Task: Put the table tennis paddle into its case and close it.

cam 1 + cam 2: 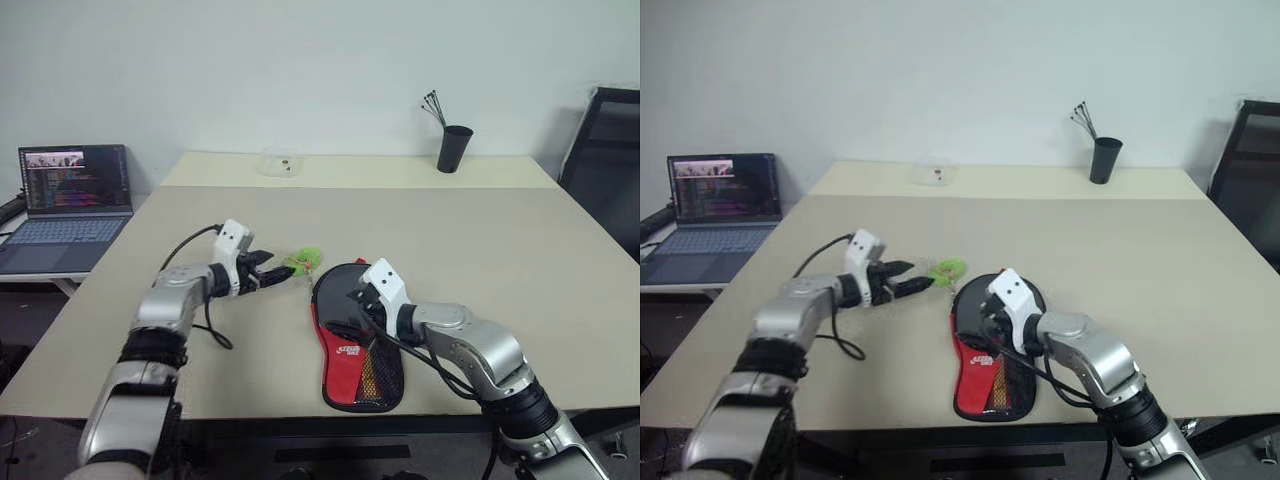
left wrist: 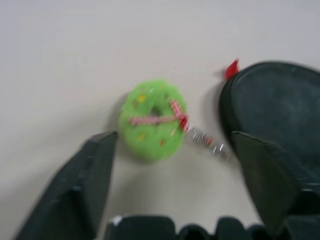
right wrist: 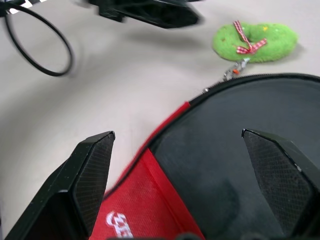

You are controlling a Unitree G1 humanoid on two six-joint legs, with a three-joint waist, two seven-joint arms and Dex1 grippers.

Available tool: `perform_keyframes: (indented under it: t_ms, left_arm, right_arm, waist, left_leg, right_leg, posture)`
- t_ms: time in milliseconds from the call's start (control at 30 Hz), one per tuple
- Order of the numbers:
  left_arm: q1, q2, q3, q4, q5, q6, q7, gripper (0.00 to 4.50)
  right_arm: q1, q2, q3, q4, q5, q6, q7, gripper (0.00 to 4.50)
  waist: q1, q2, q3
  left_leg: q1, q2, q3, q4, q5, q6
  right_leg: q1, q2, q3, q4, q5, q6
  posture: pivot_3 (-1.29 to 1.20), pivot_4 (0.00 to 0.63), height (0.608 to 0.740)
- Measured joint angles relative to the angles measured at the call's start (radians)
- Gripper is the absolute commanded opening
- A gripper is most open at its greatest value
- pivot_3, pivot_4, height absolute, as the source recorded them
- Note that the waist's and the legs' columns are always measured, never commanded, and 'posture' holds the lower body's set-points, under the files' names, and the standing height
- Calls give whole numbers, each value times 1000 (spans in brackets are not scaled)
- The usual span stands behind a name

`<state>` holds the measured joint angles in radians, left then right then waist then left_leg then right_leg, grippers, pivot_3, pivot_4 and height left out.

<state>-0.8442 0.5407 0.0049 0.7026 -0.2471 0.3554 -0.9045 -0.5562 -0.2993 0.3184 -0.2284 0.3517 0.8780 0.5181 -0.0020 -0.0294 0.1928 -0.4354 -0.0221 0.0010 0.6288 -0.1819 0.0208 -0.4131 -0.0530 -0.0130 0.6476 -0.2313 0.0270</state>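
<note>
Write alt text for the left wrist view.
The open left gripper hovers over a fuzzy green ring-shaped zipper tag with a red-and-white ribbon, lying on the beige table. A short metal chain links it to the black case beside it.

Beige table point(image 1: 480, 240), black-and-red paddle case point(image 1: 355, 345) lying flat, right gripper point(image 1: 358, 297) over it, left gripper point(image 1: 285, 272) at green zipper tag point(image 1: 305, 260), black pen cup point(image 1: 453, 148), open laptop point(image 1: 70, 205) at left.

Two head cameras look down across the surface point(image 1: 450, 240); both close wrist cameras share the case point(image 3: 240, 130).
</note>
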Motion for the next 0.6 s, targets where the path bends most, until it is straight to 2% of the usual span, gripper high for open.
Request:
perform_keyframes:
  t_ms: [167, 367, 600]
  left_arm:
    - [-120, -49, -1, 218, 53, -40, 25, 4453]
    - [-181, -95, 0, 411, 112, -79, 46, 4453]
    - [-242, -134, 11, 518, 145, -117, 103, 4453]
  right_arm:
    - [16, 5, -2, -1, -18, 1, -3, 4500]
    - [19, 15, -2, -1, -32, 1, -19, 4500]
    - [20, 33, -2, -1, -49, 1, -26, 4500]
  waist:
    - [-2, 0, 0]
    - [-2, -1, 0]
    - [-1, -1, 0]
  left_leg:
    - [0, 0, 1, 0, 0, 0]
    - [0, 0, 1, 1, 0, 0]
    - [0, -1, 0, 1, 0, 0]
  right_leg:
    - [0, 0, 0, 0, 0, 0]
    - [0, 0, -1, 1, 0, 1]
    - [1, 0, -1, 1, 1, 2]
  posture:
    - [0, 150, 740]
    - [0, 150, 740]
    - [0, 150, 740]
